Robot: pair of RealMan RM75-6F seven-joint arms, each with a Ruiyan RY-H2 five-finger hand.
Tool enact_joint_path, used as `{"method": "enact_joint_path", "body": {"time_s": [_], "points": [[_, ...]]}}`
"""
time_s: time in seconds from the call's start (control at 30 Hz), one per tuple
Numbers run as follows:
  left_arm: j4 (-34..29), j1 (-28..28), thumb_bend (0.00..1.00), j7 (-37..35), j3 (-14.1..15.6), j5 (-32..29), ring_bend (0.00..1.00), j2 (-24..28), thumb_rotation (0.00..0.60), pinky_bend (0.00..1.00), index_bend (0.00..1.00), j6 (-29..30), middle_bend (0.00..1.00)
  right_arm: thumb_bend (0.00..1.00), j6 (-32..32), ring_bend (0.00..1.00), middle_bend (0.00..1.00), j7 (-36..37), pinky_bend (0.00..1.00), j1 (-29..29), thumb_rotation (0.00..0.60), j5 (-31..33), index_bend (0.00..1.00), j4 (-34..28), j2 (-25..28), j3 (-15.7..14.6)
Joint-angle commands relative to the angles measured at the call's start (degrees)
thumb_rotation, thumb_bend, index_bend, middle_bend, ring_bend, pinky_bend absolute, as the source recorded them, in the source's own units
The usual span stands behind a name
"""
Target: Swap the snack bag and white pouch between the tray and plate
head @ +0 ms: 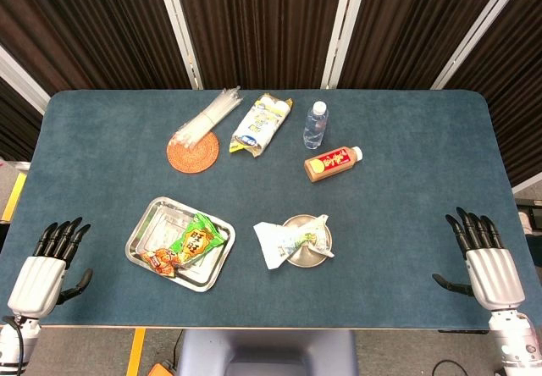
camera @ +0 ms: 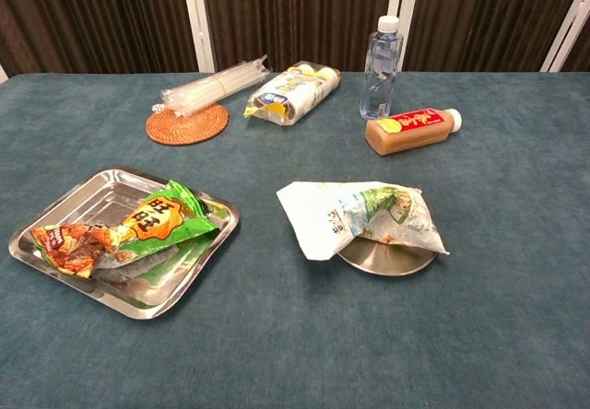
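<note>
Assessing state: left robot hand (head: 44,264) and right robot hand (head: 488,262) are seen released, fingers spread, grasping nothing, held above the tabletop (head: 406,223) edges.
Snack bag (head: 188,245): one, lying in the tray (head: 144,223).
White pouch (head: 284,239): one, draped over the plate (head: 315,257).
Advice: one bag should be parked on bare cloth first, pinched by a free edge.
Bottles: two.

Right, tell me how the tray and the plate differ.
The tray is rectangular with a raised rim; the plate is round and looks flatter. The tray holds the green snack bag fully inside it, while the white pouch overhangs the smaller plate onto the table. Both are shiny metal.
</note>
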Motion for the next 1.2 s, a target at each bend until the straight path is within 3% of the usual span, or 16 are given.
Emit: {"method": "enact_joint_path", "body": {"time_s": [0.03,0.27,0.4,0.6,0.73,0.93,1.2], "points": [[-0.7,-0.2,0.4,0.3,0.1,-0.6,0.0,0.2,0.6,0.04,0.0,-0.9,0.0,0.13,-0.3,0.0,0.0,0.2,0.0,0.1,0.6,-0.1,0.0,0.1,-0.1,-0.1],[-1.2,-3.4,0.39,-7.0,4.4,7.7,0.0,-1.1,0.6,0.07,0.0,-4.1,0.0,0.13,0.4,0.0,0.0,1.3,0.0,-0.4,0.6,-0.6,0.0,0.2,0.3,-0.4],[-0.5,-6.4,0.38,-5.9,5.8,11.9,0.0,-3.9,0.6,0.08,0.0,-7.3,0.0,0.13,-0.1,0.0,0.0,2.3,0.0,-0.3,0.6,-0.8,0.0,-0.1,0.7,-0.8],[-3.7,-11.1,0.36,-3.6,5.0,11.0,0.0,-8.4,0.6,0.09,0.0,-15.3,0.0,0.13,-0.5,0.0,0.0,2.8,0.0,-0.2,0.6,-1.5,0.0,-0.1,1.0,-1.3],[-3.4,-12.8,0.35,4.0,2.9,8.2,0.0,-12.9,0.6,0.09,0.0,-19.3,0.0,0.13,-0.8,0.0,0.0,2.9,0.0,-0.1,0.6,-1.2,0.0,-0.3,1.3,-1.3],[-0.9,-13.2,0.35,15.3,-0.7,4.0,0.0,-18.6,0.6,0.09,0.0,-19.8,0.0,0.13,-1.2,0.0,0.0,3.0,0.0,-0.1,0.6,-1.1,0.0,-0.6,1.8,-1.4],[1.3,-14.4,0.35,21.3,-3.4,-4.2,0.0,-22.0,0.6,0.13,0.0,-23.4,0.0,0.13,-1.5,0.0,0.0,3.4,0.0,-0.1,0.6,-0.4,0.0,-0.8,2.2,-1.2]]}}
